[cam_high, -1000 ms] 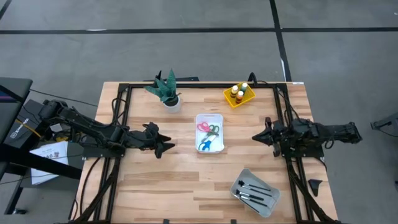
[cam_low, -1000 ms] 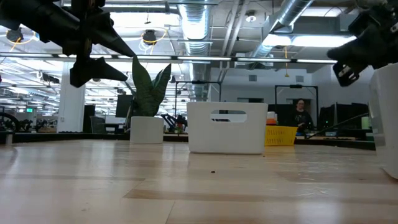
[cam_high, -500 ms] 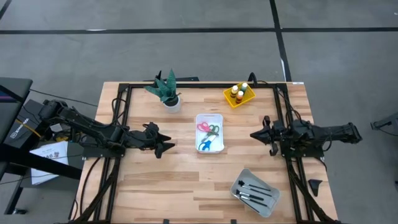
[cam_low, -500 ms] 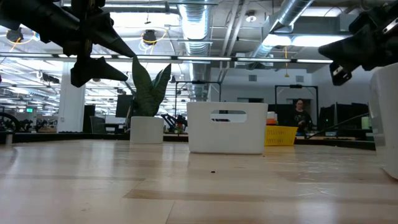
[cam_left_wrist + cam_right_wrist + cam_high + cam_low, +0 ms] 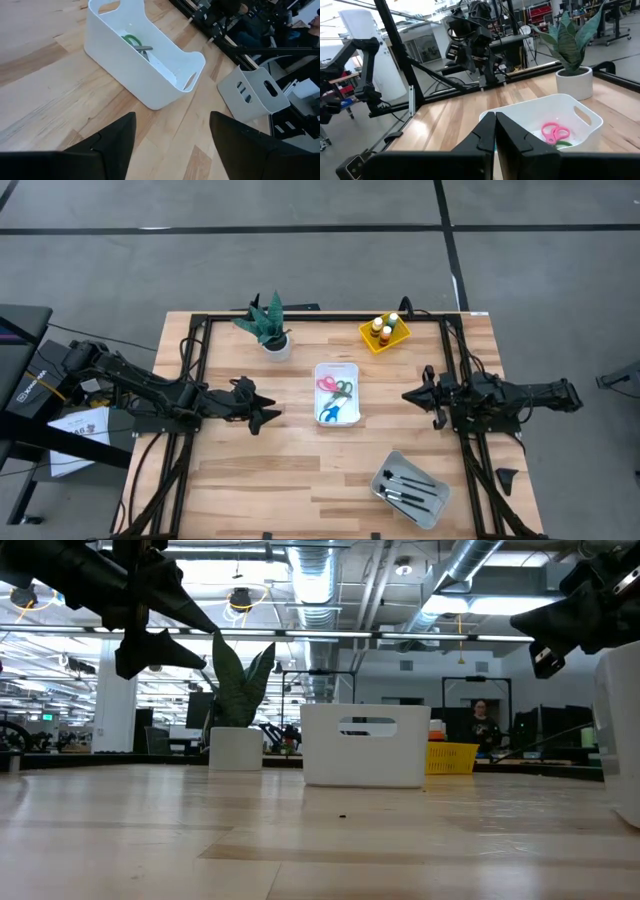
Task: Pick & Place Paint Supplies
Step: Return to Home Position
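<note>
A white tray [image 5: 336,370] at the table's middle holds pink, green and blue scissors [image 5: 336,395]. Small paint bottles [image 5: 383,330] stand in a yellow tray [image 5: 397,340] at the far right. Dark-handled brushes [image 5: 410,488] lie in a grey tray [image 5: 385,475] near the front right. My left gripper [image 5: 274,412] hovers open above the table, left of the white tray [image 5: 145,75], pointing slightly down toward it. My right gripper [image 5: 406,396] hovers shut to the right of the white tray [image 5: 520,117], pointing level at it. The pink scissors [image 5: 554,133] show in the right wrist view.
A potted plant [image 5: 268,328] in a white pot stands at the far left of the white tray. Black frame rails [image 5: 195,380] run along the table's left, far and right sides. Bare wood lies in front of the white tray. A person [image 5: 484,725] sits far behind the table.
My right gripper has tipped its fingertips up to about level, and its tips have edged a little toward the white tray; it stays shut.
</note>
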Robot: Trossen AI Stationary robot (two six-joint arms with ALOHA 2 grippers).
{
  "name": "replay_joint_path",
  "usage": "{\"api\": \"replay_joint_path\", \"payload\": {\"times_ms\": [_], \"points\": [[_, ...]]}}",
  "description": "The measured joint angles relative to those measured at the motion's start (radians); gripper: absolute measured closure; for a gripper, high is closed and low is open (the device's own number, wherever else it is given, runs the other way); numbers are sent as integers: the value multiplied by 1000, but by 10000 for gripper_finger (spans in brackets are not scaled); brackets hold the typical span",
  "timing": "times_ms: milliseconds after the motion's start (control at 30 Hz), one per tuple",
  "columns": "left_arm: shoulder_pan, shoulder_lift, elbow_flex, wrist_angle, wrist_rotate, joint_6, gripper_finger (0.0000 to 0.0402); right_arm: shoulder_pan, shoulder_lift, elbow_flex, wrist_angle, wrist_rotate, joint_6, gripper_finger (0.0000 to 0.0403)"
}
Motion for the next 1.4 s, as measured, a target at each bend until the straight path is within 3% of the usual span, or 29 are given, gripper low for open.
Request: {"api": "replay_joint_path", "payload": {"times_ms": [133, 233, 333, 400, 567, 667, 867, 1033, 1200, 1400], "points": [[0, 0, 0, 47, 1, 73, 195, -2, 0, 0, 2, 6, 0, 391], [11, 0, 0, 84, 18, 151, 264, -2, 0, 0, 2, 6, 0, 391], [42, 0, 0, 109, 120, 242, 355, -2, 0, -1, 5, 6, 0, 391], [68, 0, 0, 127, 210, 303, 387, -2, 0, -1, 5, 6, 0, 390], [141, 0, -4, 205, 385, 517, 397, -1, 0, -1, 5, 6, 0, 390], [191, -1, -55, 333, 497, 596, 399, -1, 0, -1, 5, 6, 0, 390], [204, -76, -216, 598, 532, 661, 401, -1, 0, -1, 5, 7, 0, 390], [202, -203, -300, 612, 547, 756, 401, -1, 0, -2, 5, 7, 0, 390], [208, -354, -391, 629, 577, 751, 401, -1, 0, -2, 5, 7, 0, 390], [208, -476, -394, 504, 634, 751, 401, -1, 0, -2, 5, 7, 0, 390]]}}
